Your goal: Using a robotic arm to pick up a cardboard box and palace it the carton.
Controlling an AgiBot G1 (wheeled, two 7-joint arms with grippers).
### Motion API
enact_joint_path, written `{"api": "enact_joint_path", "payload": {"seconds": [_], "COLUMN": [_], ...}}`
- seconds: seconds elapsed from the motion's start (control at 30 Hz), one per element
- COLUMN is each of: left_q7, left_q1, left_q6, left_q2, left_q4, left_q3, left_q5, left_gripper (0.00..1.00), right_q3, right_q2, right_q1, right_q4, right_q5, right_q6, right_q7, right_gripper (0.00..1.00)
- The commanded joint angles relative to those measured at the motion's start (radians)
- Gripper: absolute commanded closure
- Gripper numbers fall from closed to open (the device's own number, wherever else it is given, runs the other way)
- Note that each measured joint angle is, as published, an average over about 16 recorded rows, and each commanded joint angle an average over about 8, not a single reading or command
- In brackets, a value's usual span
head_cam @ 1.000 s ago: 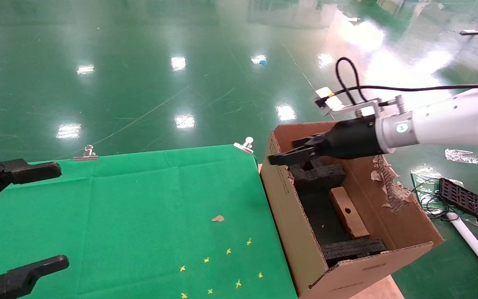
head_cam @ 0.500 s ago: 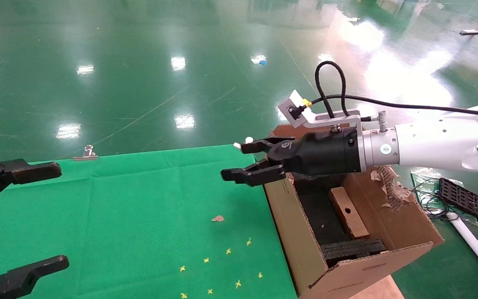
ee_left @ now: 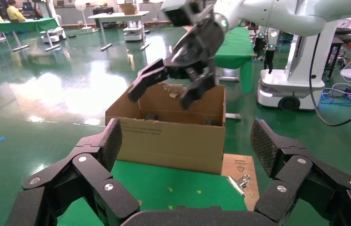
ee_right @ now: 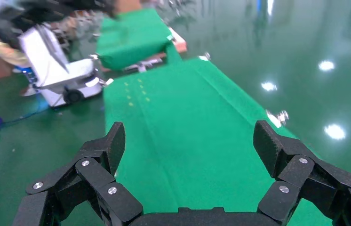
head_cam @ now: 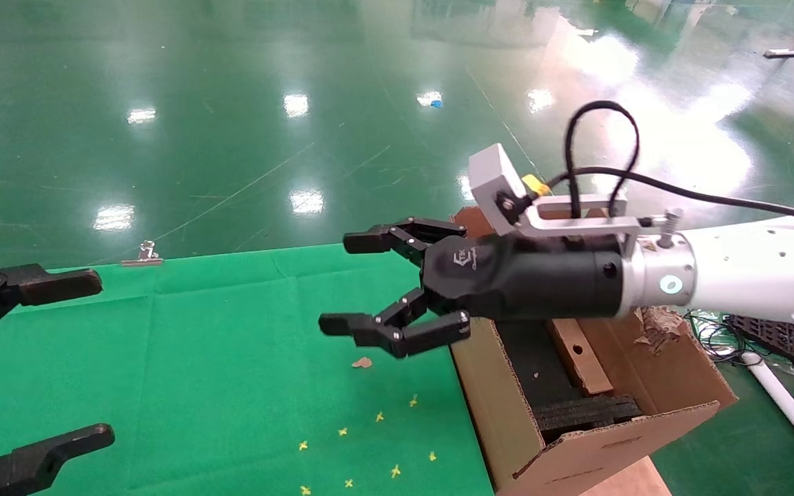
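Note:
The small brown cardboard box (head_cam: 579,355), with a round hole in its face, lies inside the large carton (head_cam: 500,406) between black foam blocks (head_cam: 583,413). My right gripper (head_cam: 342,282), on the white robotic arm (head_cam: 748,275), is open and empty. It hangs above the green cloth just left of the carton's near wall. It also shows in the left wrist view (ee_left: 159,96) above the carton (ee_left: 171,136), and in its own view (ee_right: 187,141) over the cloth. My left gripper (head_cam: 94,357) is open and empty at the table's left edge.
The green cloth table (head_cam: 231,331) carries a small brown scrap (head_cam: 362,362) and several yellow cross marks (head_cam: 380,417). Metal clips (head_cam: 142,255) hold the cloth's far edge. A black grid tray (head_cam: 776,334) and cables lie on the floor to the right.
My right gripper has pulled up and out of the carton and swung left over the green cloth, its fingers still open. The cardboard box stays in the carton. The left arm has not moved.

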Motion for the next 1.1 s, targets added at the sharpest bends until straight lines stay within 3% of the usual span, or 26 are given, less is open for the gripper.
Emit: {"api": "enact_joint_path", "payload": {"seconds": [0.03, 0.47, 1.1], "left_q7": [0.0, 0.0, 0.0], "left_q1": [0.0, 0.0, 0.0], "left_q6": [0.0, 0.0, -0.001], "left_q2": [0.0, 0.0, 0.0], "left_q4": [0.0, 0.0, 0.0], "left_q3": [0.0, 0.001, 0.001], "left_q5": [0.0, 0.0, -0.001], "left_gripper": [0.0, 0.0, 0.0], "right_q3": [0.042, 0.262, 0.249], "right_q2": [0.007, 0.041, 0.04], "right_q1": [-0.033, -0.206, -0.197], "right_q4": [0.041, 0.252, 0.239], "right_q5": [0.016, 0.099, 0.095], "right_q6": [-0.009, -0.057, -0.055], "right_q7": [-0.015, -0.093, -0.089], "right_gripper": [0.0, 0.0, 0.0]}}
